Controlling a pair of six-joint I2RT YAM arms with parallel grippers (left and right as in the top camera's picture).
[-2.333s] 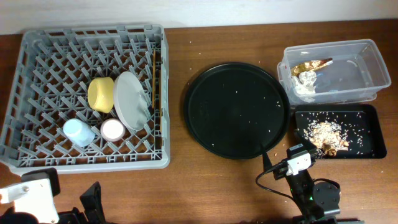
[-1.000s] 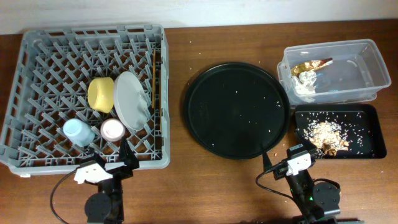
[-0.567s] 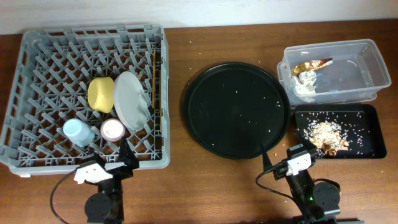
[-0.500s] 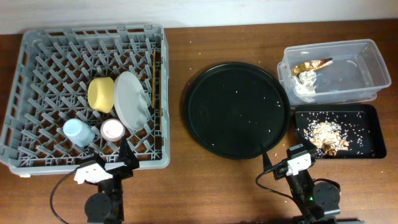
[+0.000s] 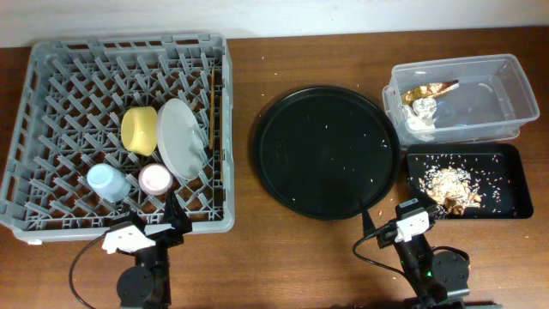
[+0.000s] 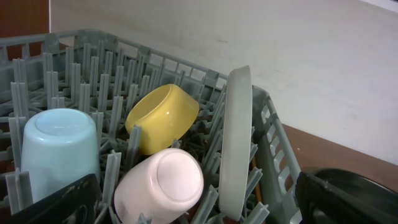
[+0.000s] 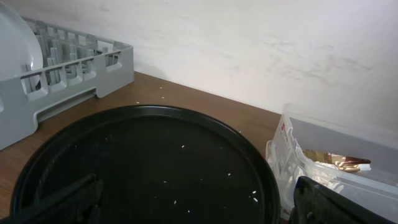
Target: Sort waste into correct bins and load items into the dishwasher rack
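The grey dishwasher rack [image 5: 129,40] holds the white plate [image 5: 178,137] on edge, the yellow bowl [image 5: 139,130], the blue cup [image 5: 107,182], the pink cup [image 5: 155,178] and the chopsticks [image 5: 212,112]. The clear tub [image 5: 506,94] holds the gold wrapper [image 5: 431,89] and the white napkin [image 5: 423,114]. The black rectangular tray [image 5: 513,184] holds the food scraps [image 5: 450,187]. My left gripper [image 5: 176,213] is open and empty at the rack's front edge. In the left wrist view it [image 6: 199,205] faces the pink cup [image 6: 165,186] and plate [image 6: 236,143]. My right gripper [image 5: 369,221] is open and empty.
The large round black tray [image 5: 326,150] lies in the middle with a few crumbs on it. In the right wrist view it [image 7: 143,162] fills the foreground, with the tub [image 7: 348,143] to the right and the rack [image 7: 81,62] at far left.
The left arm came from the bottom left corner up to the rack's front edge about two seconds ago. Nothing has moved over the last second.
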